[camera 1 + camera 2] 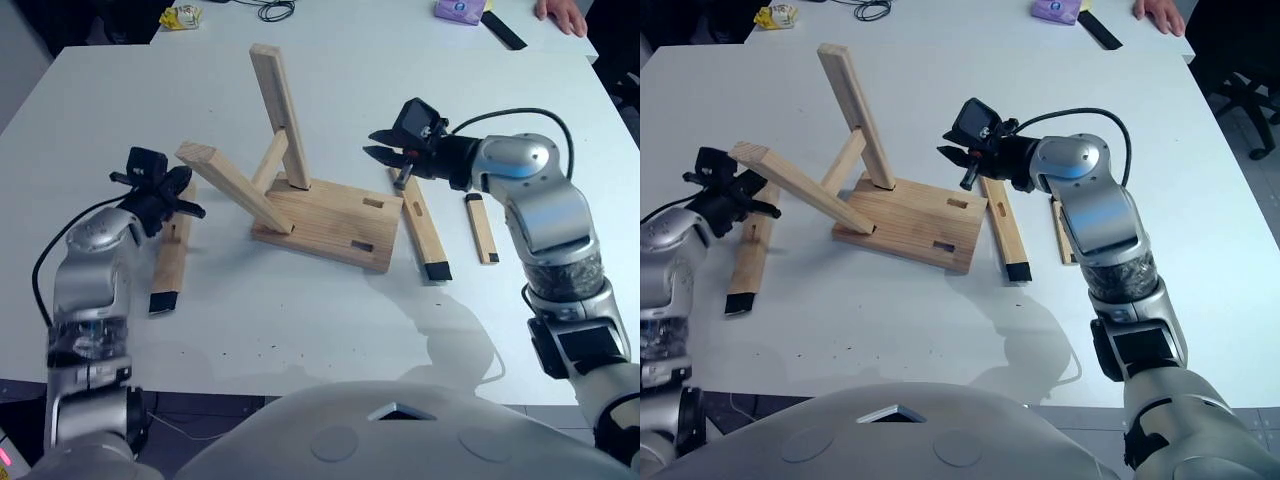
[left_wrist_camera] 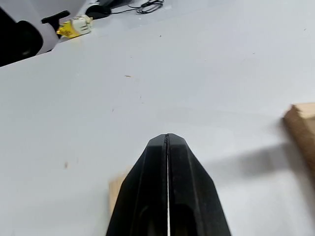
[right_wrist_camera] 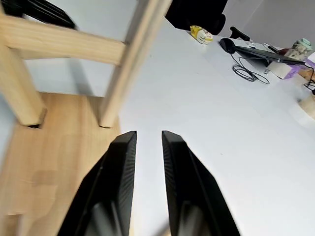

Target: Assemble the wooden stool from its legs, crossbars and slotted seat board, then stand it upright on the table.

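Observation:
The slotted seat board lies flat mid-table. Two legs stand in its slots: one nearly upright, one leaning left, joined by a crossbar. A loose leg with a black foot lies to the left, just beneath my left gripper, whose fingers are pressed shut with nothing between them. Right of the board lie another loose leg and a short crossbar. My right gripper hovers above that leg's far end, pointing at the board, slightly open and holding nothing.
At the table's far edge sit a yellow object, cables, a purple packet and a black strip. A person's hand rests at the far right. Bare tabletop lies in front of the board.

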Action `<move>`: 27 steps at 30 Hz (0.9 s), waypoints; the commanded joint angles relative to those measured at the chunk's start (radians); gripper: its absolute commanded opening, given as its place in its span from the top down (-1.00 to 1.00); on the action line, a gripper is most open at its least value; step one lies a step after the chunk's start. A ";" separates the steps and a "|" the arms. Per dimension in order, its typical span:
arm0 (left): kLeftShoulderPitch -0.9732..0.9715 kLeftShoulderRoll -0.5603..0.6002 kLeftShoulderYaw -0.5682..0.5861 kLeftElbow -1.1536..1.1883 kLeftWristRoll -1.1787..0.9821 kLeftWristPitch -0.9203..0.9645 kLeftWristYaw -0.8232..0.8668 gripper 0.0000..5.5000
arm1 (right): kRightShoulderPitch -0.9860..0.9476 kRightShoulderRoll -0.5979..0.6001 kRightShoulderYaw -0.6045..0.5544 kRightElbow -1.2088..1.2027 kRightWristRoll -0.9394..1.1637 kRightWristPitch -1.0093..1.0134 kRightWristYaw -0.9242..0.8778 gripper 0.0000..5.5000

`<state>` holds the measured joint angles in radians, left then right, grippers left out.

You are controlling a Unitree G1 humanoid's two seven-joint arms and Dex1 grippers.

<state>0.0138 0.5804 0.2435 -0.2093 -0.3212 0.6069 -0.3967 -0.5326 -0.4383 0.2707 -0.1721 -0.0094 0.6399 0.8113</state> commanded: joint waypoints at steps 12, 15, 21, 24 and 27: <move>0.381 -0.241 -0.236 -0.648 -0.099 0.534 0.228 1.00 | -0.125 0.066 0.266 0.870 -0.255 -0.622 0.015 0.65; 0.335 -0.280 -0.292 -0.607 -0.080 0.541 0.253 1.00 | -0.081 0.026 0.261 0.760 -0.242 -0.613 0.076 0.65; 0.225 -0.258 -0.309 -0.442 -0.042 0.466 0.222 1.00 | 0.055 -0.053 0.247 0.420 -0.206 -0.485 0.186 0.65; 0.169 -0.201 -0.319 -0.335 -0.023 0.395 0.161 1.00 | 0.104 -0.060 0.226 0.269 -0.174 -0.382 0.198 0.65; 0.103 -0.167 -0.327 -0.209 -0.005 0.316 0.098 1.00 | 0.131 -0.035 0.211 0.191 -0.159 -0.290 0.170 0.65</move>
<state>0.1486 0.3896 -0.0608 -0.5280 -0.3393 0.9495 -0.2460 -0.4231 -0.5055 0.4908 0.0819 -0.1950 0.2845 0.9934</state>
